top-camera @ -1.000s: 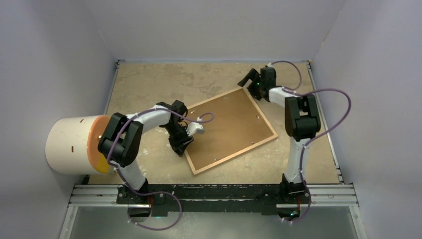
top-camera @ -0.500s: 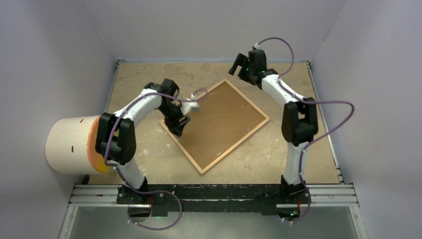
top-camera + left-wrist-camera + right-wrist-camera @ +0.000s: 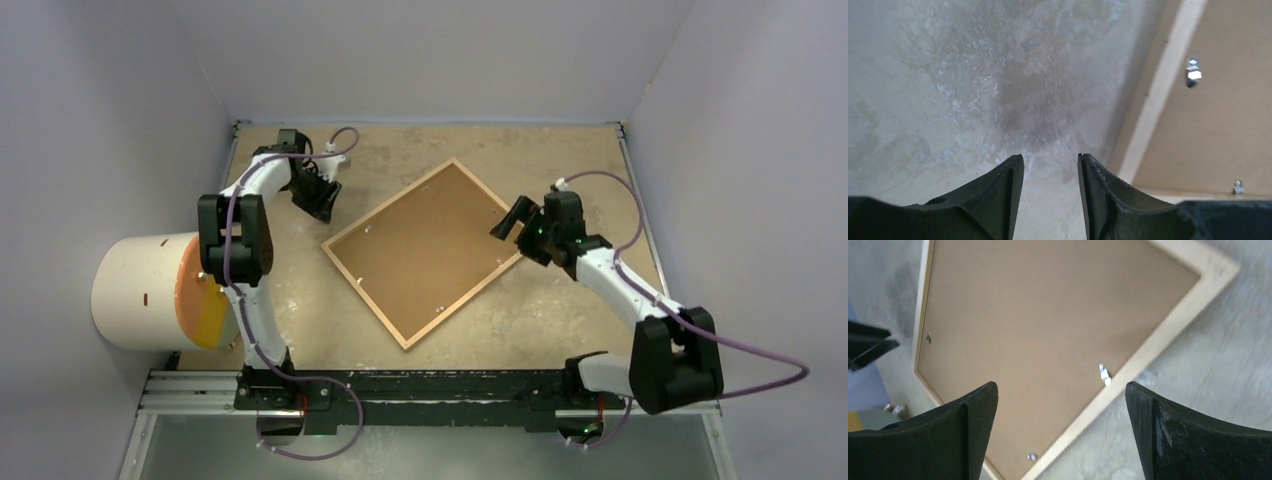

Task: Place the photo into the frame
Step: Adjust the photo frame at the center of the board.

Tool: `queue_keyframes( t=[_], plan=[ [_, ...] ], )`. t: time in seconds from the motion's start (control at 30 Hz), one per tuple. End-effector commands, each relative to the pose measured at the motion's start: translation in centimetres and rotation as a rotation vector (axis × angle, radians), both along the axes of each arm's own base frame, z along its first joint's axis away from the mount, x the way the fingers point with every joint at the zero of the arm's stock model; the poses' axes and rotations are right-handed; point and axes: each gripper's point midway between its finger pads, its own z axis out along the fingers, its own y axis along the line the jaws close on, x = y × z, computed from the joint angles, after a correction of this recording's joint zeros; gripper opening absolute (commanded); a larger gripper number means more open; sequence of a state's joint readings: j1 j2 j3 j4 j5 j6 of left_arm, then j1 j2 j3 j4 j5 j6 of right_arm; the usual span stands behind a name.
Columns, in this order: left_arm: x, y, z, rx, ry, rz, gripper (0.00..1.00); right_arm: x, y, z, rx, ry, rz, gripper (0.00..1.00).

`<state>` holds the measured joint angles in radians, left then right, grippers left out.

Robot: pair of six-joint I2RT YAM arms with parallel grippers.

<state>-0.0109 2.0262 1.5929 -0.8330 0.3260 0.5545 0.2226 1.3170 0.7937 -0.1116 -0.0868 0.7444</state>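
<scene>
Where the tan table (image 3: 560, 310) fills the floor of the white-walled cell, the frame (image 3: 364, 297) lies flat near its middle, turned like a diamond with one corner toward the arm bases. It lies back upward, and a brown backing board (image 3: 425, 250) fills the whole space inside the light-wood moulding. At the left wall a white cylinder (image 3: 135, 290) lies on its side, its orange end (image 3: 200, 305) facing the table; what it holds cannot be seen.

Bare tabletop runs all round the frame, widest along the far side and at the near right.

The left gripper (image 3: 318, 197) hangs near the far left corner of the table, apart from the frame's left corner. In its wrist view its fingers (image 3: 1003, 200) stand a little apart over bare table with nothing between them, the moulding passing to their right. The right gripper (image 3: 507, 219) sits by the frame's right corner, its jaws spread wide and empty, looking across the board. Small metal clips (image 3: 1104, 374) dot the board just inside the moulding.
</scene>
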Motion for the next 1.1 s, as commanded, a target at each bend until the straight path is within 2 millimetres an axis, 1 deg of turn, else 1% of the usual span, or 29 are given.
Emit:
queue_keyframes(
  t=[0.0,0.07,0.1,0.2,0.33,0.43,0.5,0.63,0.7,0.77,0.83,0.9,1.0,1.07],
  plan=[
    [1.1,-0.7,-1.8,-0.042,0.000,0.055,0.45,-3.3,2.0,-0.4,0.163,0.030,0.046,0.99],
    [0.1,-1.4,-2.9,-0.075,0.041,0.035,0.43,-4.5,2.7,-1.8,0.222,0.078,0.045,0.99],
    [-0.5,-1.8,-3.3,-0.086,0.057,0.023,0.42,-4.7,3.0,-2.2,0.252,0.090,0.042,0.99],
    [-2.7,-2.7,-4.4,-0.106,0.104,-0.017,0.41,-4.2,3.7,-3.0,0.294,0.099,0.045,0.99],
    [-6.5,-4.5,-5.1,-0.136,0.166,-0.093,0.40,-2.2,3.9,-4.0,0.271,0.112,0.038,0.99],
    [-9.5,-5.8,-5.4,-0.141,0.200,-0.163,0.40,-0.5,3.2,-4.9,0.215,0.125,0.021,0.99],
    [-12.2,-6.8,-5.5,-0.149,0.240,-0.226,0.40,0.6,2.4,-5.0,0.178,0.114,-0.003,0.99],
    [-16.5,-8.9,-5.3,-0.149,0.286,-0.382,0.40,3.0,0.3,-4.4,0.140,0.071,-0.069,0.99],
    [-18.3,-9.9,-4.8,-0.171,0.322,-0.439,0.40,4.5,-0.1,-3.7,0.127,0.041,-0.077,0.99],
    [-19.6,-10.6,-4.3,-0.203,0.346,-0.476,0.40,5.8,0.3,-3.2,0.120,0.032,-0.048,0.99],
    [-19.8,-10.9,-3.9,-0.218,0.346,-0.476,0.40,7.1,0.5,-3.0,0.113,0.028,-0.035,0.99],
    [-19.2,-10.4,-3.6,-0.204,0.326,-0.448,0.40,7.7,0.5,-2.7,0.105,0.033,-0.037,0.99],
    [-16.9,-9.0,-2.5,-0.229,0.279,-0.357,0.40,8.0,-0.9,-1.3,0.041,-0.003,-0.085,0.99],
    [-15.6,-8.0,-1.6,-0.265,0.266,-0.285,0.40,8.4,-2.3,0.5,-0.016,-0.069,-0.135,0.97]
  ],
)
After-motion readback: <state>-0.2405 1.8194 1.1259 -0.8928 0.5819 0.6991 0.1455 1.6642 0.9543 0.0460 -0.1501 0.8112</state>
